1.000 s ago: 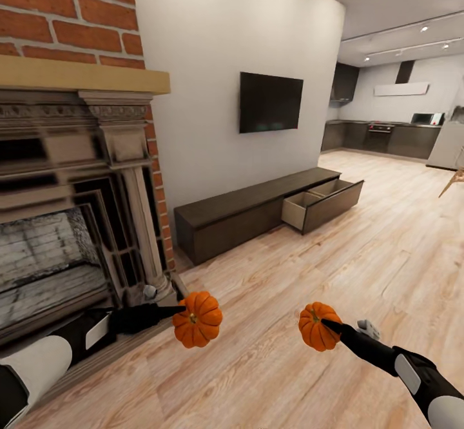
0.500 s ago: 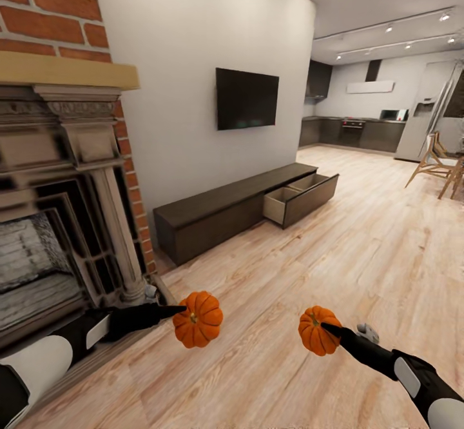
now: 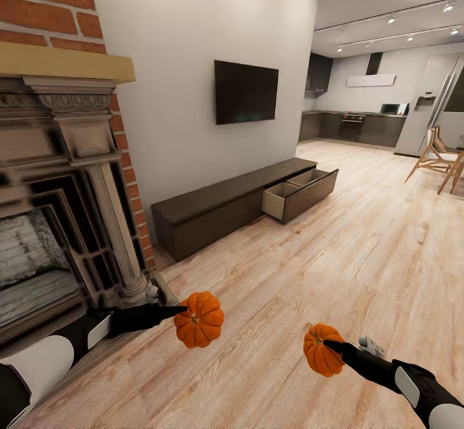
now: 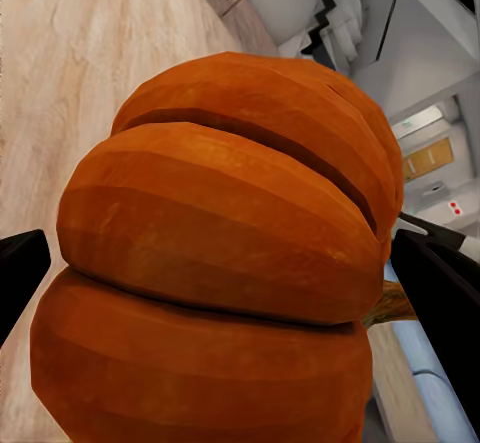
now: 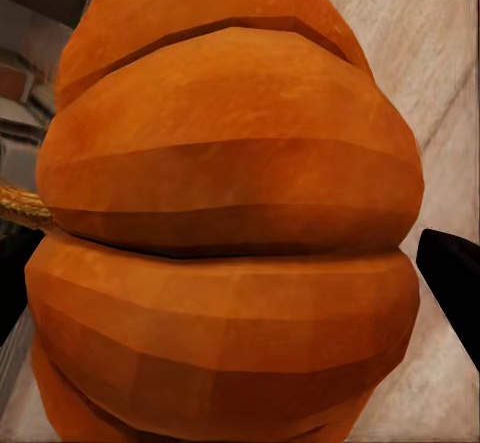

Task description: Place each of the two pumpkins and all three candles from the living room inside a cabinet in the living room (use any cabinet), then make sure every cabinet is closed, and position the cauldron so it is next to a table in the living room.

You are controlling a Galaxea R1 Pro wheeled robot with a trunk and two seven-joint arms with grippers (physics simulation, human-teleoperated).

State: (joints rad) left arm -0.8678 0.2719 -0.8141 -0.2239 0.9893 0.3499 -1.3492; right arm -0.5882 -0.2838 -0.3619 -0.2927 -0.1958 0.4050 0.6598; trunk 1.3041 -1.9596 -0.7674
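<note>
Head view: cabinet (image 3: 212, 213) drawer (image 3: 299, 193) open, pale interior apparently empty.

Two bright-orange ribbed pumpkins held above the wood floor, left pumpkin (image 3: 199, 319) clamped in the left hand (image 3: 183, 313), right pumpkin (image 3: 321, 349) in the right hand (image 3: 330, 345), long dark-brown cabinet (image 3: 219, 213) against the wall, one drawer (image 3: 299, 194) pulled open, pale interior

Home living room, brick fireplace (image 3: 58, 177), wall television (image 3: 246, 91), low cabinet (image 3: 238, 203), open kitchen (image 3: 361, 126) beyond
</note>
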